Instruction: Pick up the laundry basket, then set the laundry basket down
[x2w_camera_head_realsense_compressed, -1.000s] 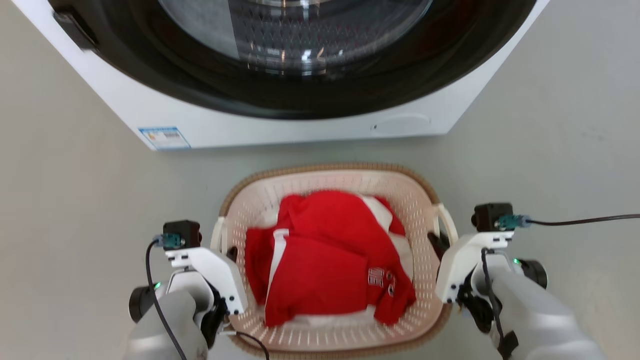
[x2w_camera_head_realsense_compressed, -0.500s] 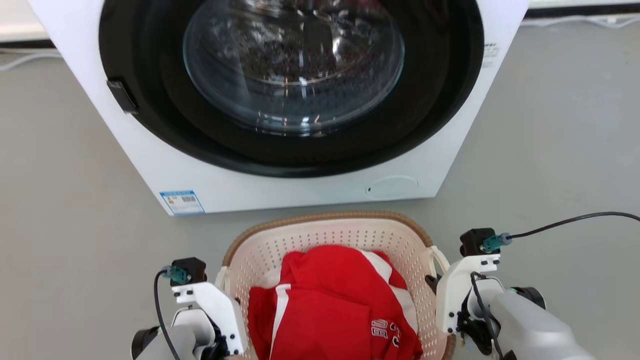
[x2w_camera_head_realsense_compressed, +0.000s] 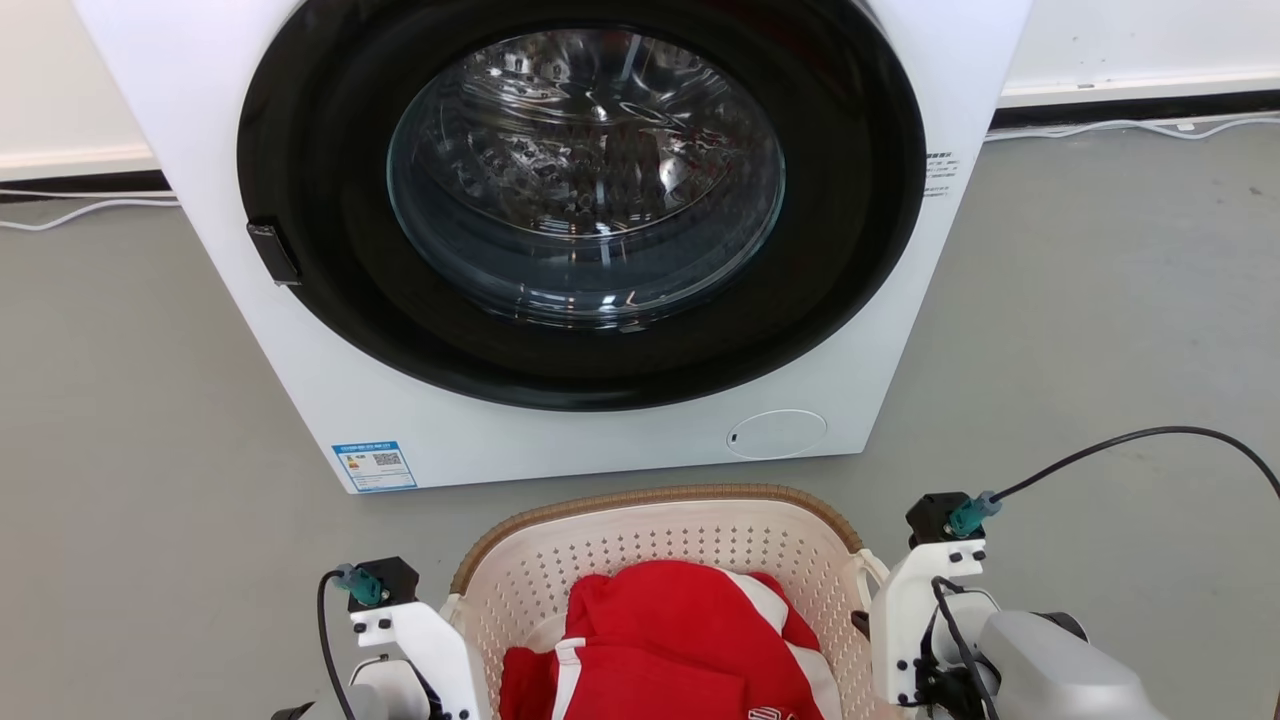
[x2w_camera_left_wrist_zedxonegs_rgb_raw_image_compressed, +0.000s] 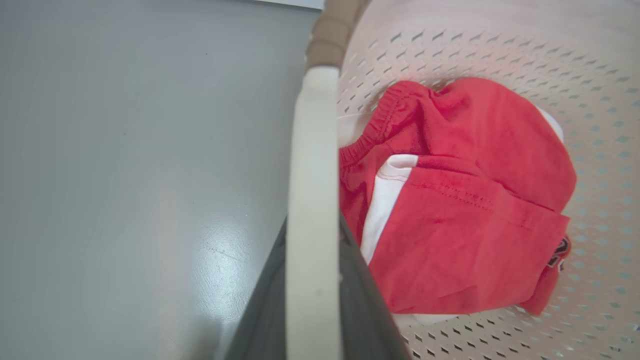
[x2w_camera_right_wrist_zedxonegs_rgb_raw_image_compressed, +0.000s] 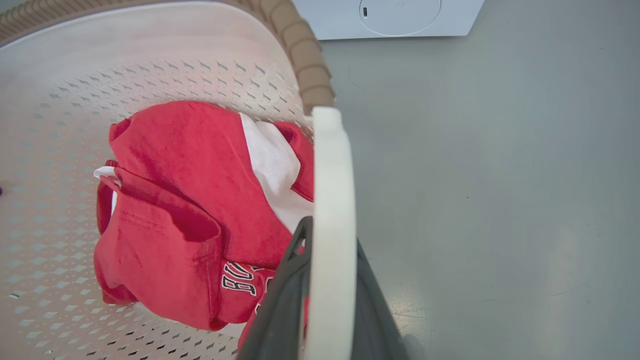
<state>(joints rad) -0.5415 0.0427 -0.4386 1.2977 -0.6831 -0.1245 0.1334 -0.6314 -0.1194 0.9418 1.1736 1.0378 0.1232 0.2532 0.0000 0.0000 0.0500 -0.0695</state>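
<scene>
Floor (x2w_camera_head_realsense_compressed: 1080, 330): grey; washer (x2w_camera_head_realsense_compressed: 560, 440) at rear, basket (x2w_camera_head_realsense_compressed: 650, 497) before it.
Load: red clothes (x2w_camera_head_realsense_compressed: 680, 620) in basket.
Left gripper (x2w_camera_left_wrist_zedxonegs_rgb_raw_image_compressed: 312, 235): clamped on basket handle (x2w_camera_left_wrist_zedxonegs_rgb_raw_image_compressed: 310, 150).
Right gripper (x2w_camera_right_wrist_zedxonegs_rgb_raw_image_compressed: 330, 240): clamped on other handle (x2w_camera_right_wrist_zedxonegs_rgb_raw_image_compressed: 330, 165).

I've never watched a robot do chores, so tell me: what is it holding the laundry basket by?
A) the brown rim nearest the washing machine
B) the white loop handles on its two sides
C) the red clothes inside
B: in the wrist views the left gripper and right gripper each clamp a white loop handle of the laundry basket.
</scene>
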